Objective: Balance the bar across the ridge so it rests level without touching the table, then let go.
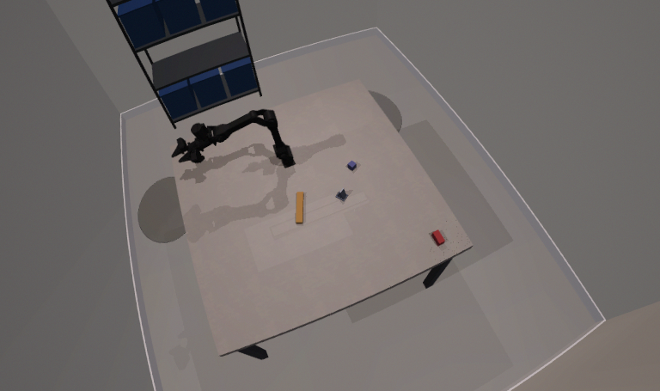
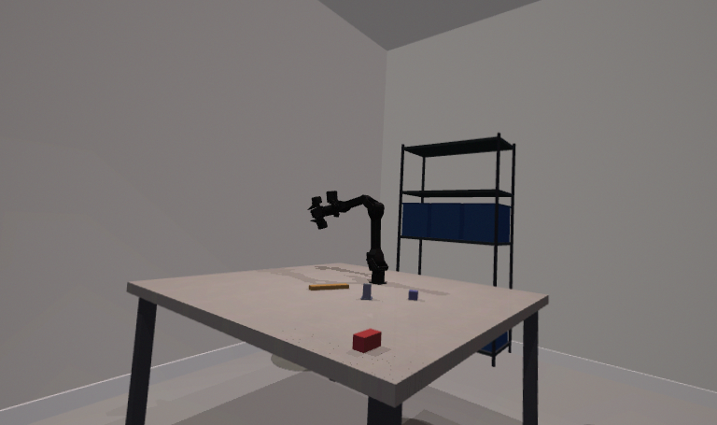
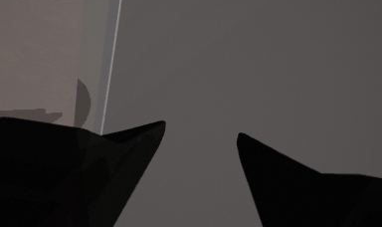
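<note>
An orange bar point(image 1: 299, 207) point(image 2: 328, 287) lies flat on the table point(image 1: 302, 279) point(image 2: 264, 304). A small dark blue ridge block point(image 1: 342, 195) point(image 2: 366, 291) stands to the right of it, apart from it. My gripper point(image 1: 178, 151) point(image 2: 314, 215) point(image 3: 201, 131) is open and empty. It hangs high in the air over the table's far left corner, well away from the bar and the ridge. In the wrist view only the two black fingertips, the wall and a strip of table edge show.
A small blue cube point(image 1: 351, 164) point(image 2: 413, 294) sits beyond the ridge. A red block point(image 1: 437, 237) point(image 2: 366, 340) lies near the table's right front corner. A black shelf rack point(image 1: 185, 46) point(image 2: 456, 214) with blue bins stands behind the arm's base.
</note>
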You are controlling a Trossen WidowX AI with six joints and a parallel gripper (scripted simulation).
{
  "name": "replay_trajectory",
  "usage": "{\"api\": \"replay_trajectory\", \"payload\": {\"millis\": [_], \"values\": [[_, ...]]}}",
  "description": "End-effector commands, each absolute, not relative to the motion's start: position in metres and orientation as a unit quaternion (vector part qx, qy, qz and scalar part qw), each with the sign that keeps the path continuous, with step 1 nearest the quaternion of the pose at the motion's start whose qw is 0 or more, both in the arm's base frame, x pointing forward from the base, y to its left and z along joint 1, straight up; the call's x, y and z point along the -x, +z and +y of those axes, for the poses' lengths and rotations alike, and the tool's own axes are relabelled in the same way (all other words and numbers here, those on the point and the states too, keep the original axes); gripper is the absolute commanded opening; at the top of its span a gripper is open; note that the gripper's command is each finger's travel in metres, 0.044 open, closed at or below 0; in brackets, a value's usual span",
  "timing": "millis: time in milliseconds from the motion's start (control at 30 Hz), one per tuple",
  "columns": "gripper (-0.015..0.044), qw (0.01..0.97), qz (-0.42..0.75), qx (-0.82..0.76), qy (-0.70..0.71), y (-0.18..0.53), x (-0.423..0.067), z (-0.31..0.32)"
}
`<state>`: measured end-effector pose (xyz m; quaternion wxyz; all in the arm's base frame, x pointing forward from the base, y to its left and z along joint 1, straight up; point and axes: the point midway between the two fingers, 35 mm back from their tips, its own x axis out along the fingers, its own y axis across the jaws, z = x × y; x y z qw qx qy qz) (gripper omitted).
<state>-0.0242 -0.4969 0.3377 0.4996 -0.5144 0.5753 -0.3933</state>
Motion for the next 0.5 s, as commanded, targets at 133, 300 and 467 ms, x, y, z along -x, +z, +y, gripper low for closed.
{"api": "replay_trajectory", "payload": {"millis": [133,300,467], "values": [[0.0315,0.573,0.545,0.49,-0.368,0.312,-0.037,-0.488],[0.0315,0.624,0.524,0.459,-0.355,0.296,-0.072,-0.479],[0.0315,0.67,0.506,0.424,-0.339,0.281,-0.106,-0.467]]}}
